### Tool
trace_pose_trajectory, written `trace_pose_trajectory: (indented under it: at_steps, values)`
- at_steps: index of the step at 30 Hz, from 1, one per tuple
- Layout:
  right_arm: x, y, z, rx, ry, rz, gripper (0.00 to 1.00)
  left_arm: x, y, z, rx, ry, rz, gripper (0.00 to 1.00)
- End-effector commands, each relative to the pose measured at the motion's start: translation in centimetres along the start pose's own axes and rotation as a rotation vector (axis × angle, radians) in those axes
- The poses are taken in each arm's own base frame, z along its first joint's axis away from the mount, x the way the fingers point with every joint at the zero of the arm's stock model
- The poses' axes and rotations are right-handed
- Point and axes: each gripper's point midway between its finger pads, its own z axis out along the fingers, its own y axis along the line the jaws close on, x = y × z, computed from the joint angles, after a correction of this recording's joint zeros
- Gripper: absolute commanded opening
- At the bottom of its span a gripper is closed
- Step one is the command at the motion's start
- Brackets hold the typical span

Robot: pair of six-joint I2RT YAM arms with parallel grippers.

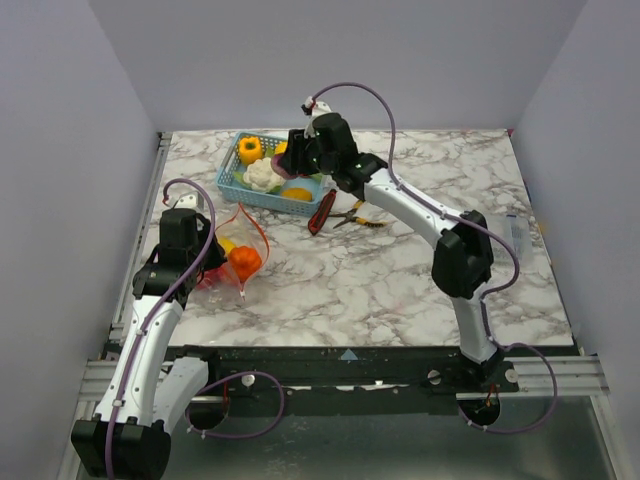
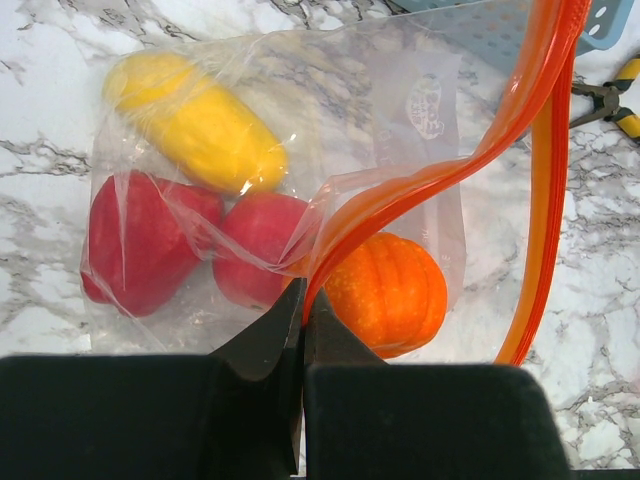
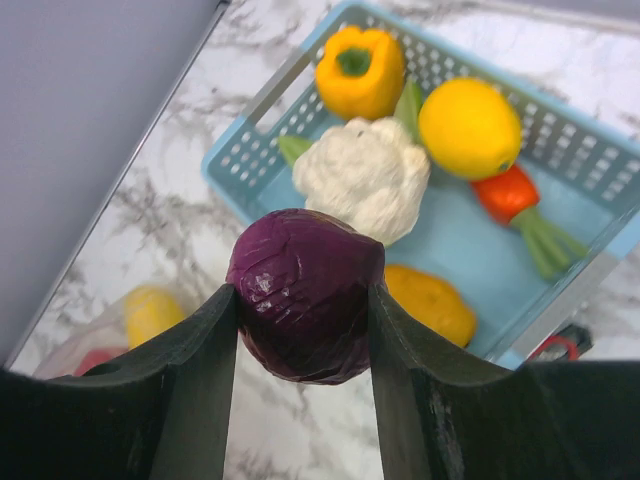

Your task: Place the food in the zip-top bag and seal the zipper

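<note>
Your left gripper [image 2: 302,305] was clamped shut on the thin red-orange zipper strip [image 2: 545,150] of the clear, crinkly zip-top bag [image 2: 400,110]. It pinched one lip so that the mouth stood lifted and gaping instead of lying flat on the white marble table [image 1: 400,270]. That hold looked meant to keep an entry open for the other arm.

Inside the bag lay a glossy yellow oblong toy and two red toy pieces [image 2: 140,240]. A small orange toy pumpkin [image 2: 390,290] sat right at the mouth, beneath the raised strip.

Your right gripper [image 3: 305,300] was closed around a round purple toy cabbage [image 3: 300,265], its jaws pressing it from both sides. It hung over the edge of the blue lattice plastic basket [image 3: 600,160], well apart from the bag. The basket held a yellow toy pepper [image 3: 360,70], a white toy cauliflower [image 3: 365,175] and other pieces.

The zipper was unsealed. I judged the cabbage would need to be carried across to that narrow, curling opening.
</note>
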Motion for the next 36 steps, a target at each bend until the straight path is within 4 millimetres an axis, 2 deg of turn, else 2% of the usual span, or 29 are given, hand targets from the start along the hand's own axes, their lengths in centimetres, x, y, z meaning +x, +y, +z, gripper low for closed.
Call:
trace_pose_trajectory:
  at_steps: [1, 8, 12, 15, 18, 25, 36]
  values:
    - [1.2, 5.1, -3.7, -0.208, 0.027, 0.108, 0.01, 0.1, -0.6, 0.1, 0.034, -0.003, 0.016, 0.0]
    - [2.6, 9.2, -10.4, -0.373, -0.004, 0.146, 0.01, 0.1, -0.5, 0.0, 0.03, -0.007, 0.016, 0.0]
    - [3.3, 11.1, -13.1, -0.419, -0.031, 0.118, 0.0, -0.1, -0.4, -0.1, 0.027, -0.015, 0.016, 0.0]
    - [4.1, 12.7, -14.2, -0.453, -0.039, 0.089, 0.0, -0.2, -0.4, -0.3, 0.027, -0.02, 0.017, 0.0]
    - [5.5, 14.1, -13.9, -0.457, -0.024, 0.06, 0.0, -0.3, -0.5, -0.4, 0.031, -0.027, 0.021, 0.0]
    - [7.7, 16.0, -11.6, -0.421, 0.002, 0.025, 0.0, -0.6, -0.7, -1.0, 0.048, -0.059, 0.025, 0.0]
    - [9.5, 17.2, -6.3, -0.296, -0.004, 0.023, 0.01, -1.2, -1.2, -1.9, 0.082, -0.104, 0.032, 0.0]
